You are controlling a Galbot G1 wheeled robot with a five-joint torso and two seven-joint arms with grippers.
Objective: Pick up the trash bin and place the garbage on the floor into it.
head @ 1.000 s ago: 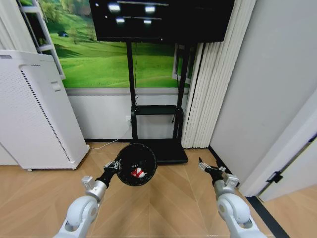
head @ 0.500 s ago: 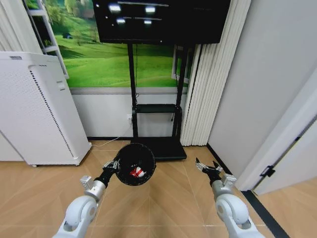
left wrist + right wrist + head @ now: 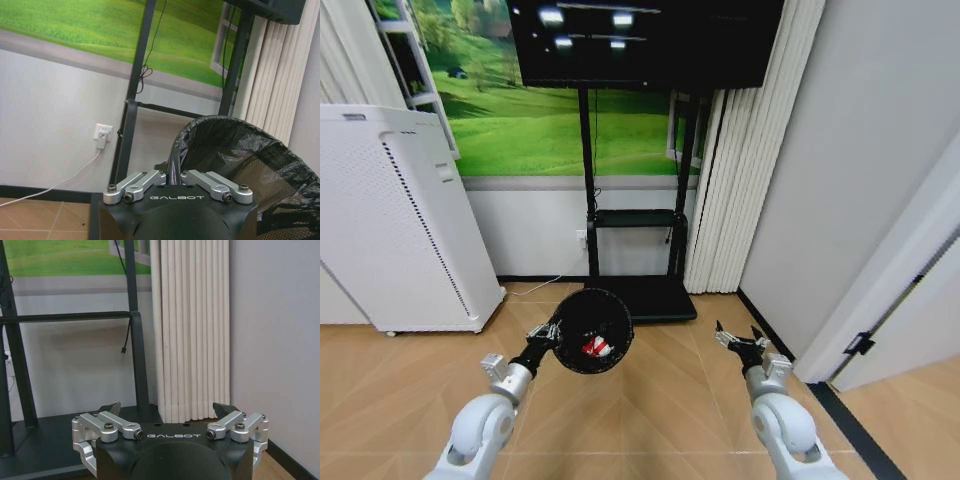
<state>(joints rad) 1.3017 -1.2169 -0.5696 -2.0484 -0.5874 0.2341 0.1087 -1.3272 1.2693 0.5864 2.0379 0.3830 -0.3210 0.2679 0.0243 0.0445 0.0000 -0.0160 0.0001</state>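
Observation:
The trash bin (image 3: 592,330) is a small black mesh bin with a black liner, held up off the wooden floor and tipped so its mouth faces me. A red-and-white wad of garbage (image 3: 598,347) lies inside it. My left gripper (image 3: 548,335) is shut on the bin's rim at its left side; in the left wrist view the left gripper (image 3: 172,175) pinches the rim, with the bin (image 3: 235,160) just beyond it. My right gripper (image 3: 737,338) hangs open and empty to the right of the bin, and in the right wrist view the right gripper (image 3: 166,410) has its jaws wide apart.
A tall white air purifier (image 3: 400,220) stands at the left. Straight ahead is a black TV stand (image 3: 630,300) under a screen (image 3: 640,40), with pale curtains (image 3: 730,180) beside it. A white door (image 3: 910,300) is at the right. A wall socket with a cable (image 3: 102,134) sits low on the wall.
The whole picture shifted a little from one second ago, so the camera has moved. Both arms keep the same pose, and the bin stays in the left gripper.

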